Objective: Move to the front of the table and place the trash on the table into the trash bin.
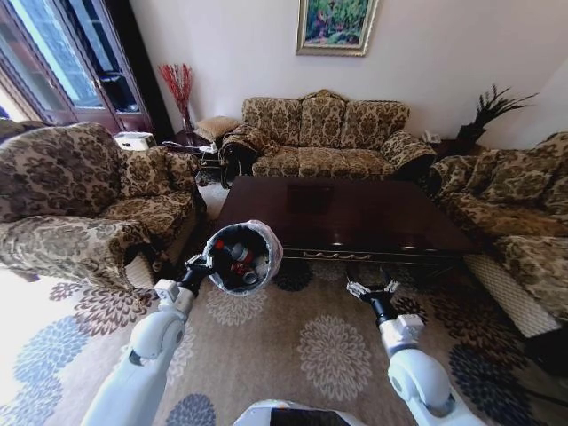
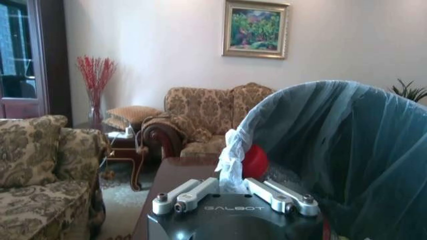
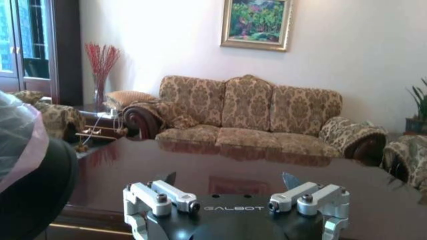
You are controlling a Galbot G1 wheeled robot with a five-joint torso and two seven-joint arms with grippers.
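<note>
Before table [image 1: 337,213], left gripper [image 1: 206,264] clamping trash bin [image 1: 244,257]

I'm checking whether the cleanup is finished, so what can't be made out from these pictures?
- Trash bin contents: head view shows small red and grey pieces inside, too small to name.
- Left tool fingertips: in the left wrist view the bin's bag covers them.
- Table near edge: cut off in the right wrist view by the open right tool.
</note>
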